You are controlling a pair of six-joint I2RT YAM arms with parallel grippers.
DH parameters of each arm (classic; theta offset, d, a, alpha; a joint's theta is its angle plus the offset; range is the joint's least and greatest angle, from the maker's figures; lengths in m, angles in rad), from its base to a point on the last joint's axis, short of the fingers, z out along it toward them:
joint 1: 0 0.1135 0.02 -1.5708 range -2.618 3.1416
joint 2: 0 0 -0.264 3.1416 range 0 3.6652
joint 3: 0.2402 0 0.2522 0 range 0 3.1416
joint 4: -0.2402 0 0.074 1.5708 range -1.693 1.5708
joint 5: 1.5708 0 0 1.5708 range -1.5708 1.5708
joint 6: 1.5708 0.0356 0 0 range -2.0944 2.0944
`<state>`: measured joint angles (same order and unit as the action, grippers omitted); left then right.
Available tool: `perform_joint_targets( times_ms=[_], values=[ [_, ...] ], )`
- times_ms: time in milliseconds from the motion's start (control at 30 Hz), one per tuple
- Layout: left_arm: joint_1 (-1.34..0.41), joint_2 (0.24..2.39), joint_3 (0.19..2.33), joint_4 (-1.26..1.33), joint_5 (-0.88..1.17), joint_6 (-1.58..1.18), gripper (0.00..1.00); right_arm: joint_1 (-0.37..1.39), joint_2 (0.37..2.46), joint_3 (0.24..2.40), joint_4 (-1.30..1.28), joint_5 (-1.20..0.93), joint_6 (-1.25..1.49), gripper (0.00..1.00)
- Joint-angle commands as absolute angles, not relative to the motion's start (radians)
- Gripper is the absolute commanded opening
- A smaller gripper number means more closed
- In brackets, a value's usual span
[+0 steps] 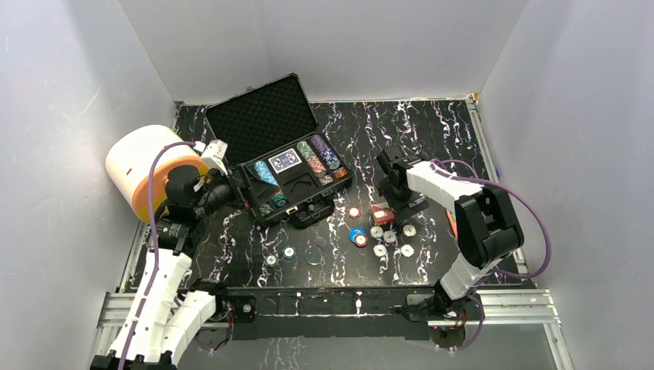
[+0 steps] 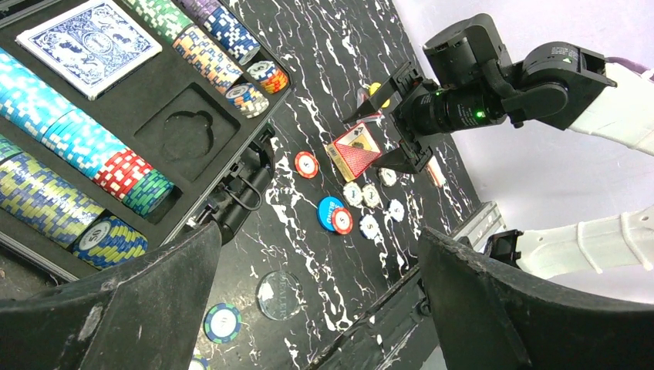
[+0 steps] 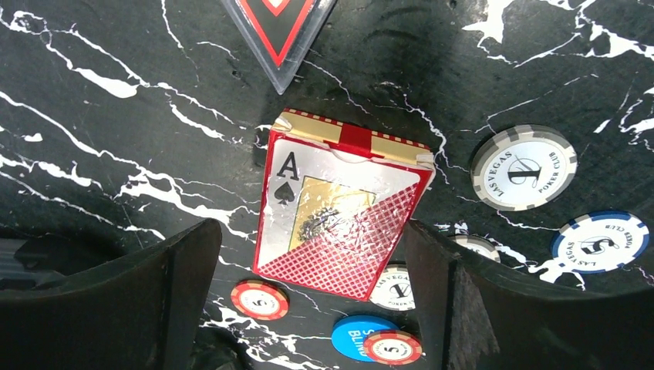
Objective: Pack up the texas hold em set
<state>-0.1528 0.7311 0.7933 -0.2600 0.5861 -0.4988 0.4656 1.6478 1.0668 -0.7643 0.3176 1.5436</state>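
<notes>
Fingers on the right tool (image 3: 308, 239) are spread wide, one on each side of the red card deck (image 3: 339, 216). The deck lies on the tabletop (image 3: 92, 154) right under the tool. Its long side runs along the gap, so closing would pinch its narrow width. Loose poker chips (image 3: 524, 166) lie just beside it. The left tool (image 2: 316, 247), also wide and holding nothing, is by the open case (image 1: 258, 119). The right arm is nearer the deck.

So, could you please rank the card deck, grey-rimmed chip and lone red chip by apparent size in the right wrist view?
1. card deck
2. grey-rimmed chip
3. lone red chip
The chips' difference may be just camera distance.
</notes>
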Motion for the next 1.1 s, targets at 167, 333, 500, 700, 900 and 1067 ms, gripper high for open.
perform_joint_targets(
  times_ms=[167, 333, 500, 700, 900, 1067],
  values=[
    [-0.153, 0.757, 0.796, -0.244, 0.604, -0.484, 0.98, 0.469, 1.730, 1.096, -0.864, 0.339, 1.610, 0.95],
    [-0.153, 0.751, 0.777, -0.244, 0.590, -0.487, 0.98, 0.469, 1.735, 1.112, -0.878, 0.326, 1.597, 0.98],
    [-0.153, 0.772, 0.776, -0.241, 0.588, -0.496, 0.98, 0.469, 1.790, 1.131, -0.877, 0.343, 1.607, 0.96],
    [-0.153, 0.792, 0.780, -0.246, 0.609, -0.518, 0.98, 0.465, 1.807, 1.136, -0.873, 0.285, 1.610, 0.63],
    [-0.168, 0.831, 0.737, -0.238, 0.618, -0.635, 0.98, 0.464, 1.684, 1.141, -0.817, 0.222, 1.538, 0.50],
    [-0.278, 0.873, 0.686, -0.177, 0.498, -0.727, 0.98, 0.477, 1.590, 1.166, -0.730, 0.070, 1.459, 0.48]
  ],
)
